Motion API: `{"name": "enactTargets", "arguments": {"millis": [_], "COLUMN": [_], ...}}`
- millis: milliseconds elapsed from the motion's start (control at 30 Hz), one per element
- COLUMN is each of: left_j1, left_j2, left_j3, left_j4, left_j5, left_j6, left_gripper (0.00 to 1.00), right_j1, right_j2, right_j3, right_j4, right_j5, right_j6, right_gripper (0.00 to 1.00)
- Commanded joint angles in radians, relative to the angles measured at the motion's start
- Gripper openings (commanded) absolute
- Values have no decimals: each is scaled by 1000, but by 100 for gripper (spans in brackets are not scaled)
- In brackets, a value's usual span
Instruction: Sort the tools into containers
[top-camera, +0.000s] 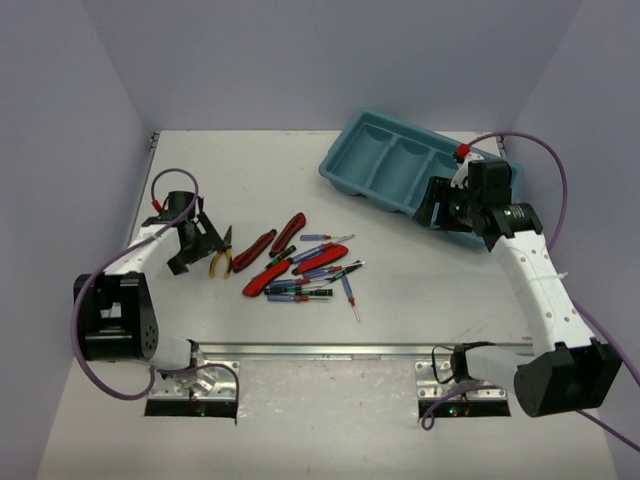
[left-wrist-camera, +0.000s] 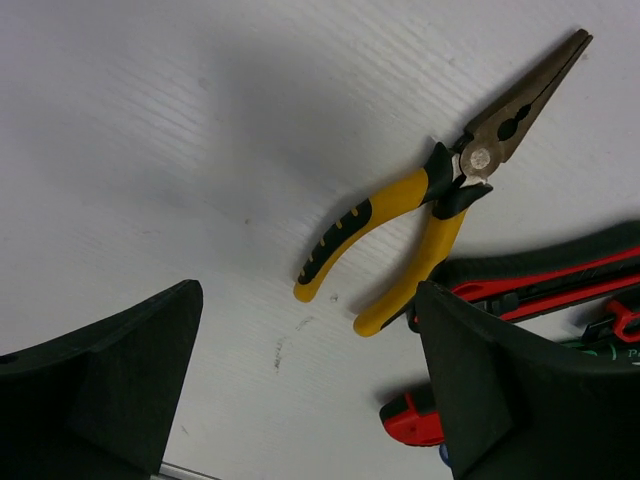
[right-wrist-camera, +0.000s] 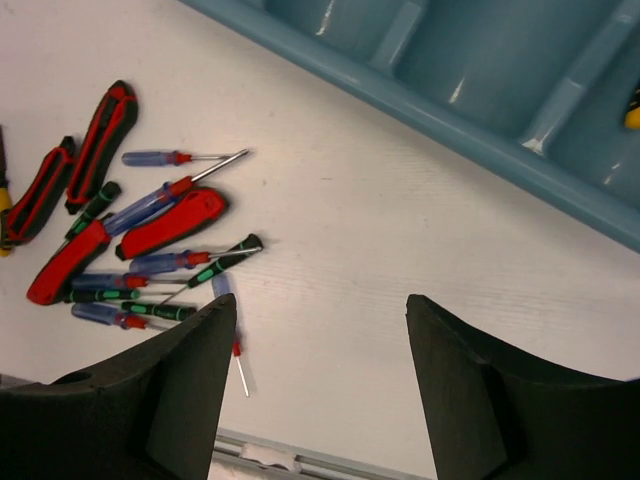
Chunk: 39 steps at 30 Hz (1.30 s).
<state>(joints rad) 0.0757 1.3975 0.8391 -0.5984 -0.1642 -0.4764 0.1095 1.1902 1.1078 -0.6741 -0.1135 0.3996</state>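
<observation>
Yellow-and-black pliers (left-wrist-camera: 400, 200) lie on the white table, just beyond and right of my open, empty left gripper (left-wrist-camera: 305, 340); in the top view the pliers (top-camera: 221, 260) lie right of that gripper (top-camera: 203, 242). Red-handled cutters (top-camera: 265, 277) and thin screwdrivers (top-camera: 320, 245) lie in a loose pile at mid-table. The teal tray (top-camera: 372, 160) stands at the back right. My right gripper (top-camera: 440, 215) is open and empty, hovering over bare table at the tray's near long side (right-wrist-camera: 450, 110). A yellow bit (right-wrist-camera: 633, 115) shows in one compartment at the frame edge.
Red-and-black cutter handles (left-wrist-camera: 540, 285) lie close by my left gripper's right finger. In the right wrist view the pile, with cutters (right-wrist-camera: 170, 222) and a black-and-green screwdriver (right-wrist-camera: 225, 253), lies left of my right gripper (right-wrist-camera: 322, 310). A metal rail (top-camera: 330, 350) runs along the table's near edge.
</observation>
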Motion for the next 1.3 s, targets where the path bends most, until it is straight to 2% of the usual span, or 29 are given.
{"name": "enactTargets", "arguments": {"millis": [0, 167, 533, 633, 767, 867, 933, 967, 1100, 1200, 1267], "left_j1": [-2, -3, -27, -28, -26, -27, -27, -31, -64, -123, -139], "left_j2": [54, 109, 235, 247, 250, 261, 243, 225, 50, -105, -162], "left_j3": [48, 63, -17, -28, -30, -26, -29, -32, -70, -96, -99], "left_j4": [11, 21, 103, 112, 126, 139, 151, 153, 152, 156, 155], "left_j5": [3, 14, -14, -58, -107, -109, -100, -106, -176, -196, -186], "left_j6": [-59, -78, -104, -136, -162, -170, -178, -181, -201, -205, -194], "left_gripper": [78, 64, 58, 34, 24, 6, 0, 0, 0, 0, 0], "right_j1": [-5, -6, -7, -6, -5, -5, -7, -7, -5, -4, 2], "right_j2": [-44, -55, -54, -58, -68, -82, -88, -93, -122, -119, -98], "right_j3": [-20, -53, -74, -79, -82, -86, -102, -109, -170, -201, -204], "right_j4": [99, 116, 154, 160, 162, 166, 187, 203, 307, 417, 467], "right_j5": [-138, -189, -263, -277, -281, -291, -321, -349, -556, -700, -739], "right_j6": [-7, -23, -31, -28, -26, -24, -20, -15, 30, 91, 130], "right_gripper": [69, 69, 70, 70, 70, 70, 73, 76, 99, 99, 99]}}
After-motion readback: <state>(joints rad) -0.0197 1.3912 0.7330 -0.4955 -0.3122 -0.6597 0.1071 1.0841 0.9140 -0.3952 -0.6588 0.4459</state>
